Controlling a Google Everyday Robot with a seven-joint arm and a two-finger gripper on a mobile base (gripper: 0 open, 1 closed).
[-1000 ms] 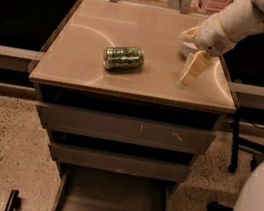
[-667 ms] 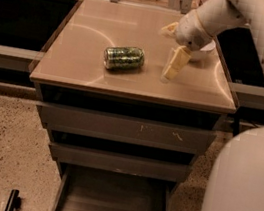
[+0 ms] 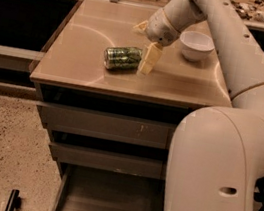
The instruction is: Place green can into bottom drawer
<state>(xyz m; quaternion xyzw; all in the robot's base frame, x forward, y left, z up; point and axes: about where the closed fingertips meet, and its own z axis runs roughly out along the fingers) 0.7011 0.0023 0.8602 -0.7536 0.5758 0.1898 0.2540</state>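
The green can [image 3: 123, 58] lies on its side near the middle of the counter [image 3: 73, 64], its shiny ends facing left and right. The claw [image 3: 139, 49] hovers at the can's right end, released and spread wide: one pale finger [image 3: 149, 60] reaches down just beside that end and the other juts out further back, gripping nothing. A white bowl [image 3: 196, 45] sits to the right behind the arm, while the bottom drawer [image 3: 110, 200] stands pulled out below the two closed drawers.
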